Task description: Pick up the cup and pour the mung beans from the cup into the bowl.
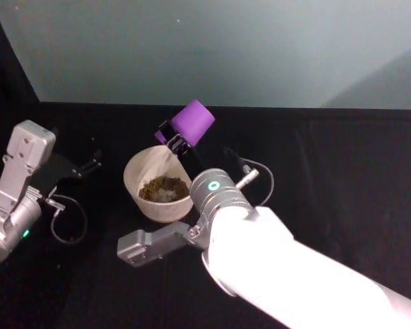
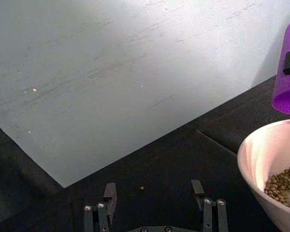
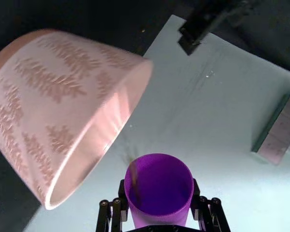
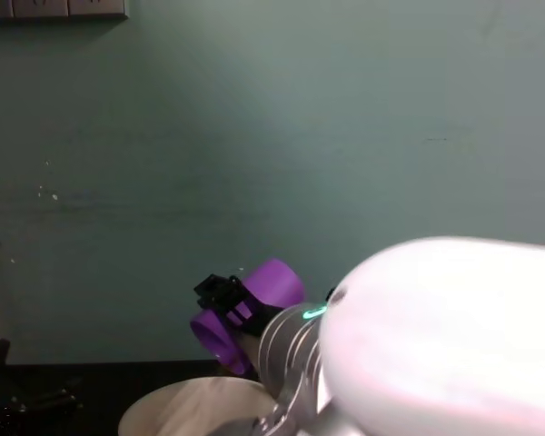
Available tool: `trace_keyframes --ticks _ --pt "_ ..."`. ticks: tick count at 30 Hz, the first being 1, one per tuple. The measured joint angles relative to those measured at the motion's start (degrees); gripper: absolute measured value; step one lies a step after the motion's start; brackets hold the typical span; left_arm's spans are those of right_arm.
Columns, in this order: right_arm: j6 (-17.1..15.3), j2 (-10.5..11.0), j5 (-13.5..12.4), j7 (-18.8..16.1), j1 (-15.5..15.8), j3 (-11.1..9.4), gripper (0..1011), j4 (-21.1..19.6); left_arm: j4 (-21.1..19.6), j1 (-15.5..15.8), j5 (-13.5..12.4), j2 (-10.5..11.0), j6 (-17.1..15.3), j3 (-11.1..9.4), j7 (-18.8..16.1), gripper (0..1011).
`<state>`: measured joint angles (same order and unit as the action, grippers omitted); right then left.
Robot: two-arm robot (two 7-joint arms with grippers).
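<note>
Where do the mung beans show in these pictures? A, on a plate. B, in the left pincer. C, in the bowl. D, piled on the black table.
C: the mung beans lie in the bottom of the bowl, under the tilted cup held in the right pincer; the left pincer rests open off to the left.

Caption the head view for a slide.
Right hand holds the cup tilted over the bowl of beans; left hand idle at left.

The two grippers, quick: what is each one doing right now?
Left gripper: open, holding nothing, parked to the left of the bowl.
Right gripper: shut on the cup, which is tilted above the bowl.
</note>
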<state>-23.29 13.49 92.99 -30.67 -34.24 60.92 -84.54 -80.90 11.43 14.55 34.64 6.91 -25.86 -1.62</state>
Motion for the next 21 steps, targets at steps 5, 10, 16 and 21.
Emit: trace_keyframes --ticks 5,10,16,21 --pt "0.0 0.0 4.6 -1.5 -0.5 1.7 724 0.4 0.0 0.0 0.0 0.0 0.0 0.0 0.0 1000" --pt "0.4 -0.1 8.1 -2.7 -0.7 2.8 724 0.6 0.0 0.0 0.0 0.0 0.0 0.0 0.0 1000" --pt "1.2 -0.2 11.7 -3.7 -1.0 3.8 724 0.9 0.0 0.0 0.0 0.0 0.0 0.0 0.0 1000" --pt "2.2 -0.2 14.8 -4.7 -1.4 5.0 724 1.0 0.0 0.0 0.0 0.0 0.0 0.0 0.0 1000"
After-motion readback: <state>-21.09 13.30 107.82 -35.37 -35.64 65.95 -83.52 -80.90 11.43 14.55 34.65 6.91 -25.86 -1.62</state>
